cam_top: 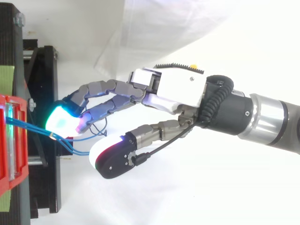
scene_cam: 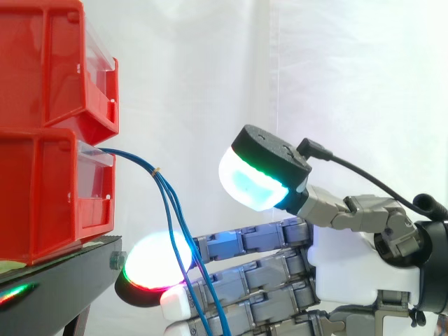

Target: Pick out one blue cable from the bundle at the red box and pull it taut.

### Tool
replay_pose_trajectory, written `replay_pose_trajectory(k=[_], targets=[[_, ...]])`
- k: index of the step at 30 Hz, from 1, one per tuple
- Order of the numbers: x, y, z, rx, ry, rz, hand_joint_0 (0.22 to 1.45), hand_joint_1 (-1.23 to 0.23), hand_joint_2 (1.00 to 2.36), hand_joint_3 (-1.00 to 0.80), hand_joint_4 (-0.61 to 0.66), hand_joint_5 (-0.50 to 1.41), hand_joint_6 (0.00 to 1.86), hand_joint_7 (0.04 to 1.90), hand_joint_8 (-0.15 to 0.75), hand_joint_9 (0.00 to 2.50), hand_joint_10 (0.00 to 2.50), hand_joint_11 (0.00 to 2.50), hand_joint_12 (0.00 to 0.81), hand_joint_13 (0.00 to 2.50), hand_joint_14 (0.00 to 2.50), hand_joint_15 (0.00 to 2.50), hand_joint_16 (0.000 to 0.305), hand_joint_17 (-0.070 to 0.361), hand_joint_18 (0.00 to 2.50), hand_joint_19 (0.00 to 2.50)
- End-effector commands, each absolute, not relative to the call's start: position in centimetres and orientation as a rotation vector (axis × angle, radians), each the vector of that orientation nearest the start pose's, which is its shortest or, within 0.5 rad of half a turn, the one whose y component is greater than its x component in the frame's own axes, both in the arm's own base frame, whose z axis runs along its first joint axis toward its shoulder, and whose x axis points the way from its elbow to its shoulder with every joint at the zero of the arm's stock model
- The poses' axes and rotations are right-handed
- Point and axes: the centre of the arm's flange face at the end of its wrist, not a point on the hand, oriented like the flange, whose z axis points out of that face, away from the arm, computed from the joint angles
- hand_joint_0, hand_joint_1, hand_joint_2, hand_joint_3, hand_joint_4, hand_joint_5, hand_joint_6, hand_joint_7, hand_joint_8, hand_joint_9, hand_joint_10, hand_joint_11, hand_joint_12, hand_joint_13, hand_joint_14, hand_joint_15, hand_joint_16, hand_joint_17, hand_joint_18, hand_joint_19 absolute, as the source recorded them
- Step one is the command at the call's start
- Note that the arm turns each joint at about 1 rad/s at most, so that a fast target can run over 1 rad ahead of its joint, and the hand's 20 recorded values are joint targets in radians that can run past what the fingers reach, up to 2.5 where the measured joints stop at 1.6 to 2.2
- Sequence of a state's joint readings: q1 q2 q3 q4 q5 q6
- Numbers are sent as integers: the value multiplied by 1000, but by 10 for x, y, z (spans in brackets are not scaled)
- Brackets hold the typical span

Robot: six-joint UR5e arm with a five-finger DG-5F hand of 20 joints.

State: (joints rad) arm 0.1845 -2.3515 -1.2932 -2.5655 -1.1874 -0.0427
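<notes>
Blue cables [scene_cam: 155, 170] hang down from the red box [scene_cam: 42, 189], crossing the wide-spread hand [scene_cam: 343, 255] just beside it (nothing pinched).

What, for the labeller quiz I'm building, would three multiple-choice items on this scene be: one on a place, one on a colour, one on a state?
1. The blue cables come out of: A the upper bin; B the lower bin; C the black stand.
2. The stacked bins are: A yellow; B grey; C red.
3. The cables are: A slack and drooping; B taut and straight; C coiled on the stand.
Key: B, they emerge at the lower bin's front; C, both bins show red; A, they curve down past the hand.
</notes>
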Motion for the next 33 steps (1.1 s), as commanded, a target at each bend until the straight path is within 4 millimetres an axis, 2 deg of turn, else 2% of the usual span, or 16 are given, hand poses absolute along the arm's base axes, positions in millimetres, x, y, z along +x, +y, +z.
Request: replay_pose_trajectory(k=[1, 10, 15, 33], targets=[[763, -32, 185, 1236, 994, 1133, 546, -672, 1000, -500, 189, -192, 502, 777, 235, 719, 14, 386, 337, 648, 13, 337, 52, 117, 505, 422], [767, -26, 189, 1237, 949, 1199, 565, -666, 1000, -500, 187, -192, 503, 780, 235, 721, 16, 398, 334, 662, 15, 338, 52, 116, 537, 422], [767, -25, 174, 1249, 965, 1198, 564, -668, 1000, -500, 186, -192, 502, 778, 233, 724, 14, 393, 336, 671, 15, 344, 51, 116, 536, 429], [766, -26, 173, 1250, 993, 1212, 583, -676, 1001, -491, 184, -189, 502, 782, 232, 778, 17, 488, 333, 698, 16, 364, 50, 114, 544, 439]])
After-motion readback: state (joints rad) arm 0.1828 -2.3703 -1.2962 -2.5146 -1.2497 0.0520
